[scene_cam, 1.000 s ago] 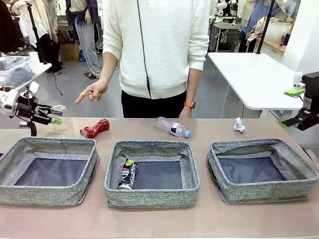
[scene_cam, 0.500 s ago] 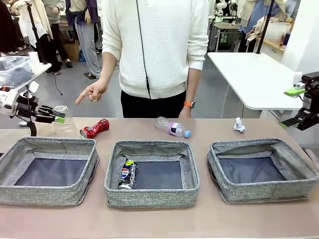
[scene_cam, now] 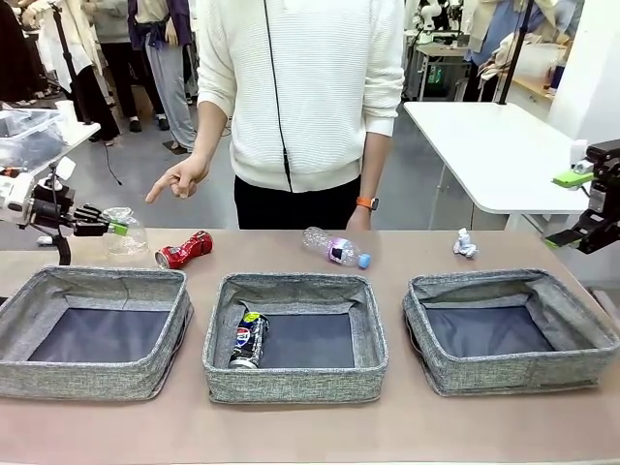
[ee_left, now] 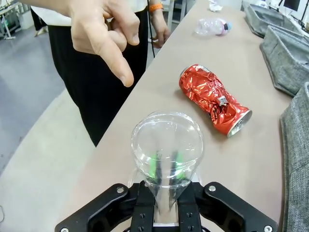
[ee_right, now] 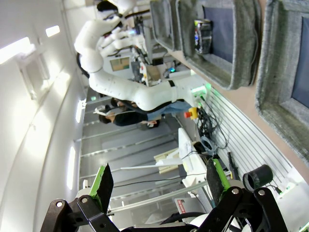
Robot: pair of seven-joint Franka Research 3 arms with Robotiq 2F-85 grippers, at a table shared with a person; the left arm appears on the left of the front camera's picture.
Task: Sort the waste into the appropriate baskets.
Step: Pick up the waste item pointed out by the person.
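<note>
L gripper (ee_left: 166,170): clamped on clear plastic cup (ee_left: 167,144), fingers pinching the closed end, green pads visible through the plastic. Lower centre of L wrist view, far left edge of front view.
Cup: upside down, open rim toward the table. Sits over the far-left part of the table (scene_cam: 310,426). Touching the tabletop or not: cannot tell.
Crushed red can (ee_left: 215,99): on the table just beyond the cup, upper right of it in L wrist view, apart from it. In front view it lies right of the cup, behind the L basket (scene_cam: 107,278).
Person's hand (ee_left: 104,29): top of L wrist view, forefinger pointing down – above the table edge, touching nothing.
Clear bottle w/ blue cap (scene_cam: 335,247): on its side, centre frame, behind the mid basket (scene_cam: 291,283).
Dark logo can (scene_cam: 248,340): inside mid basket, by its left wall.
Paper wad (scene_cam: 464,243): on the table behind the R basket (scene_cam: 504,279).
L and R baskets: dark bottoms bare.
R gripper (ee_right: 158,180): jaws wide apart, holding nothing – far right edge of front view, off the table's side.
</note>
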